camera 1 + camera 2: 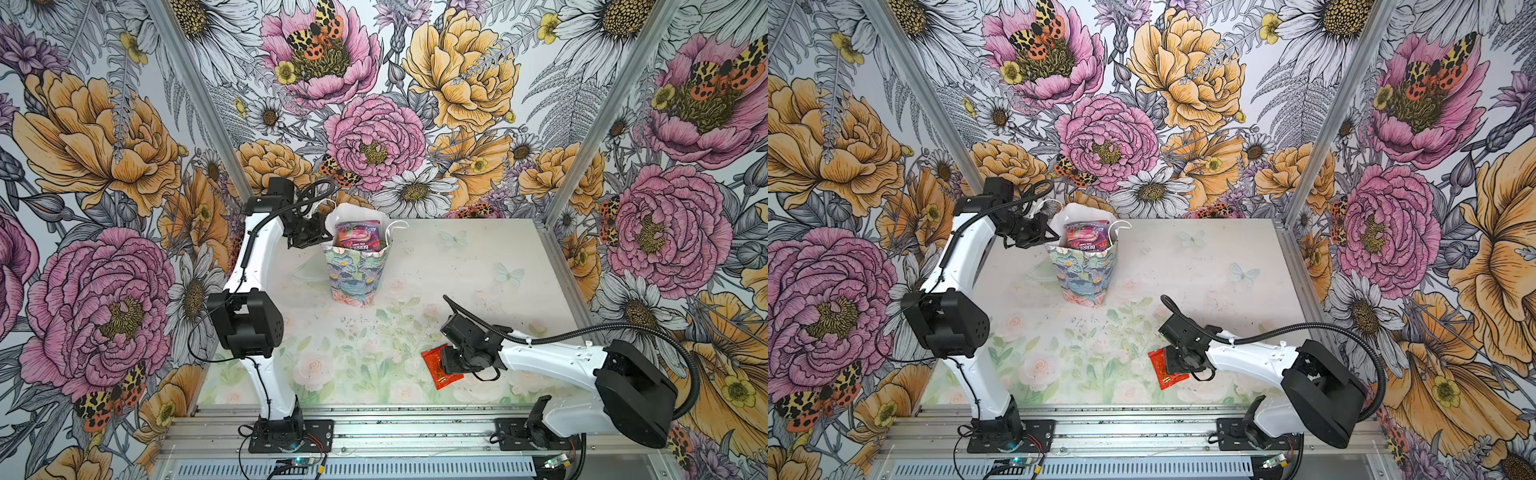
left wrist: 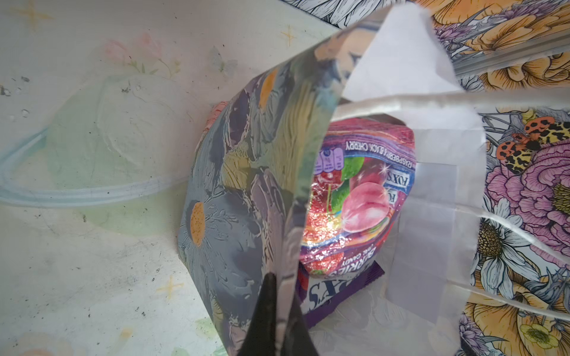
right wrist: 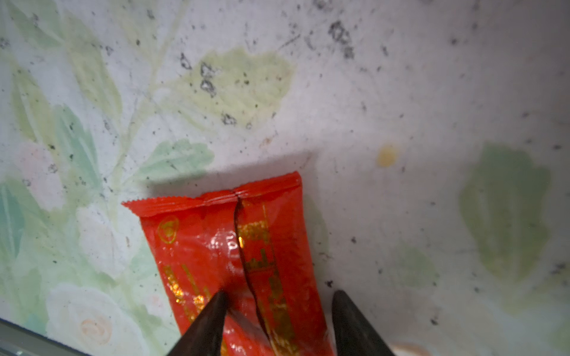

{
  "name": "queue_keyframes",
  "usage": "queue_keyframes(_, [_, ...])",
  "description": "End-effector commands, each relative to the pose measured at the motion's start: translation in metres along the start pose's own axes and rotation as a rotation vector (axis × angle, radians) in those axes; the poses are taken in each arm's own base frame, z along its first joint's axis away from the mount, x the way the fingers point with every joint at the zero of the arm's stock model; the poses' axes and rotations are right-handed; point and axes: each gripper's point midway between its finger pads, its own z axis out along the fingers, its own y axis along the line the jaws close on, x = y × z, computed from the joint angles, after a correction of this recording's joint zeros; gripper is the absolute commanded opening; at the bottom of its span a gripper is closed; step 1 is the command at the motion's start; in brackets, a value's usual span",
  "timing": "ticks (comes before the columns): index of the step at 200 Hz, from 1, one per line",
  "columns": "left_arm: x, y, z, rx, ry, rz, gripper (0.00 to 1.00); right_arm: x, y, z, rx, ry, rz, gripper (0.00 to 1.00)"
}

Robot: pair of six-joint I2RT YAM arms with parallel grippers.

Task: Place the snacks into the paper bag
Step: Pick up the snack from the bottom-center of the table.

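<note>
The small red glossy packet (image 3: 216,246) looked light, slippery, best pinched mid-body; right gripper (image 3: 280,294) straddled it open, left gripper (image 2: 279,296) clamped the flower-print paper bag (image 2: 240,185).

The bench (image 1: 478,266) has pale painted flowers and dark specks. A paper bag (image 1: 357,270) stands upright near the back. A small red packet (image 1: 445,380) lies flat near the front.
</note>
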Motion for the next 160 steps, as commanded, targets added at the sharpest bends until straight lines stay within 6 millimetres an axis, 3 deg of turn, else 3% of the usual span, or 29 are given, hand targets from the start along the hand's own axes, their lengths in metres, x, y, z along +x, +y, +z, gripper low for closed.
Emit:
queue_keyframes(1, [-0.009, -0.004, -0.016, 0.001, -0.070, 0.027, 0.00, 0.000, -0.005, 0.006, 0.036, -0.007, 0.003, 0.49])
queue_keyframes(42, [-0.009, -0.006, -0.016, 0.005, -0.068, 0.029, 0.00, 0.000, -0.004, 0.012, 0.036, 0.002, 0.008, 0.23])
queue_keyframes(79, [-0.009, -0.006, -0.016, 0.003, -0.068, 0.030, 0.00, -0.013, 0.009, 0.001, -0.003, -0.039, -0.011, 0.00])
queue_keyframes(117, [-0.008, -0.005, -0.016, 0.002, -0.068, 0.029, 0.00, -0.042, 0.030, -0.030, -0.038, -0.128, -0.051, 0.00])
queue_keyframes(160, [-0.008, -0.006, -0.017, 0.004, -0.070, 0.030, 0.00, -0.095, 0.073, -0.093, -0.098, -0.272, -0.153, 0.00])
